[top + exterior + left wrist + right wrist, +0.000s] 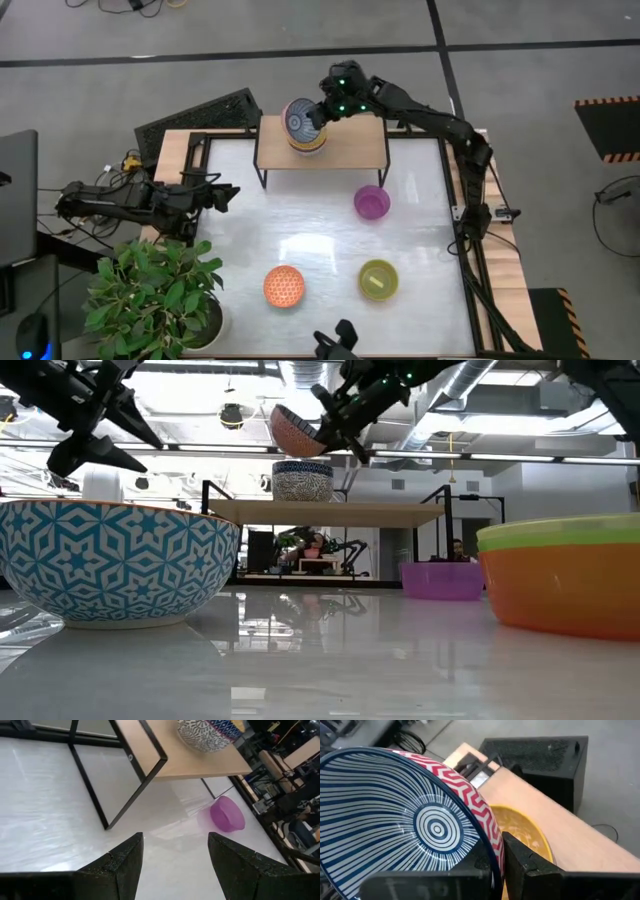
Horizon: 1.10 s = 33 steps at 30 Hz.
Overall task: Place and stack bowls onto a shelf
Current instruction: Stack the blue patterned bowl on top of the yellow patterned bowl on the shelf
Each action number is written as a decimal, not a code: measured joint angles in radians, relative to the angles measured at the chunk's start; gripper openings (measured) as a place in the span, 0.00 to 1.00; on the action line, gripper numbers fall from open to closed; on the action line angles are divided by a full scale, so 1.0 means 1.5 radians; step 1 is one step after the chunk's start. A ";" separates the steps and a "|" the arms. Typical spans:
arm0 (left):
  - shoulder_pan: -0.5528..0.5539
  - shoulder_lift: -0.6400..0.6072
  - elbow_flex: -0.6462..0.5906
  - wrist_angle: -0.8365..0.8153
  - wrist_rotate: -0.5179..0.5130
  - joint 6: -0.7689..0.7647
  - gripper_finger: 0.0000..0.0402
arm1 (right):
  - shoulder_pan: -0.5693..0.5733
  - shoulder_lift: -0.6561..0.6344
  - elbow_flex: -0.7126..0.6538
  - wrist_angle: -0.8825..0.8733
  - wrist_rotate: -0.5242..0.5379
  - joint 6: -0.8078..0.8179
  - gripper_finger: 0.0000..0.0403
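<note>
The wood-topped shelf stands at the table's far side. On its left part sits a blue-grey patterned bowl with a yellow bowl nested in it. My right gripper is just above this stack, shut on the pink patterned bowl, which has a blue-striped inside. On the table rest the purple bowl, the orange patterned bowl and the olive-yellow bowl. My left gripper waits open at the table's left edge, holding nothing. My right gripper pinches the pink patterned bowl by its rim, one finger outside the wall and the other inside. It comes from the table's right, slanting down. The bowl is lifted clear and tilted, directly above the bowls on the shelf.
A potted plant stands at the near left corner. A dark box lies beyond the shelf's left end. The shelf top's middle and right are bare wood. A dark camera mount sits at the near edge.
</note>
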 joint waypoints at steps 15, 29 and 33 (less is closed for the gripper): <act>0.000 0.000 0.000 -0.017 -0.017 -0.017 0.52 | -0.016 0.008 0.025 -0.113 0.003 -0.040 0.11; 0.000 0.000 0.000 -0.016 -0.018 -0.027 0.52 | -0.019 0.008 0.025 -0.111 0.002 -0.056 0.11; 0.000 0.000 0.000 -0.016 -0.020 -0.027 0.52 | -0.019 0.008 0.025 -0.111 0.002 -0.057 0.11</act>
